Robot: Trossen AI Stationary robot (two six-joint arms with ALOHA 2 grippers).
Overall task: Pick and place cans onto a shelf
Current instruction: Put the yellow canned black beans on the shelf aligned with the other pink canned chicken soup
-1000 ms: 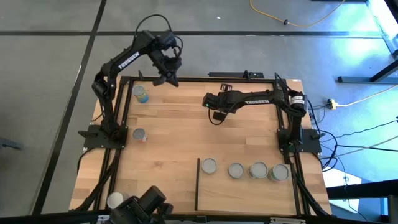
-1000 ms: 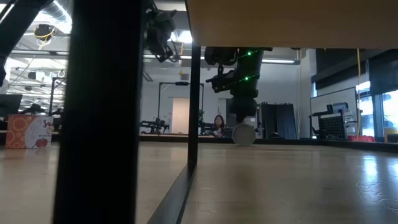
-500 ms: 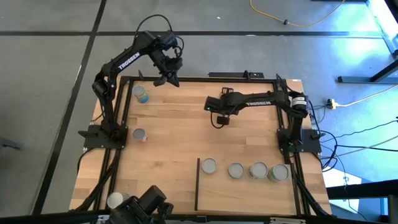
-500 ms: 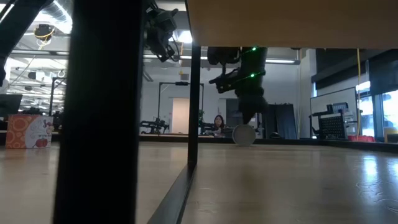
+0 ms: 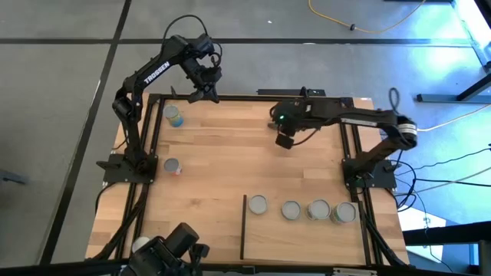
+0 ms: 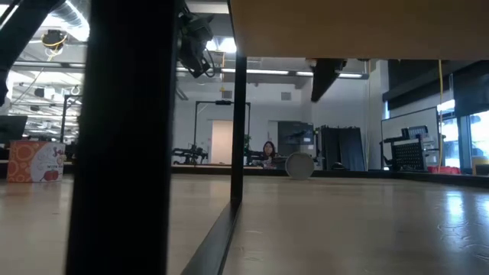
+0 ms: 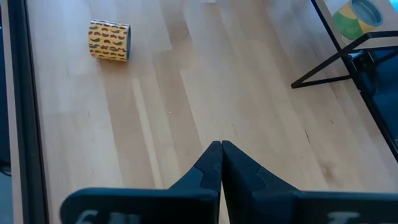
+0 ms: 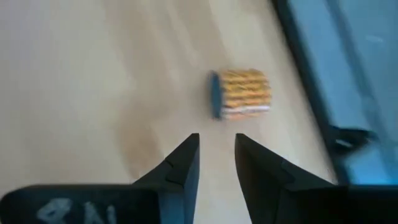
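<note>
A yellow patterned can (image 8: 241,93) lies on its side on the tabletop; it also shows in the left wrist view (image 7: 109,40) and the low view (image 6: 299,164). My right arm hides it in the high view. My right gripper (image 5: 285,141) hovers above the table short of this can, its fingers (image 8: 186,158) a little apart and empty. My left gripper (image 5: 204,95) is shut and empty, high over the table's far edge. Several cans (image 5: 291,209) stand upright in a row on the pale shelf (image 5: 307,241). A green-yellow can (image 5: 174,115) and a small can (image 5: 171,165) stand at the table's left.
The shelf's dark edge strip (image 5: 244,226) runs along its left side. Black frame rails (image 5: 153,138) border the table's left and right. A white-topped can (image 5: 140,245) shows at the near left corner. Bare planks (image 5: 230,153) lie in the table's middle.
My right gripper has risen from just above the lying can and gone toward the table's right edge. The can has stayed where it was, on its side.
</note>
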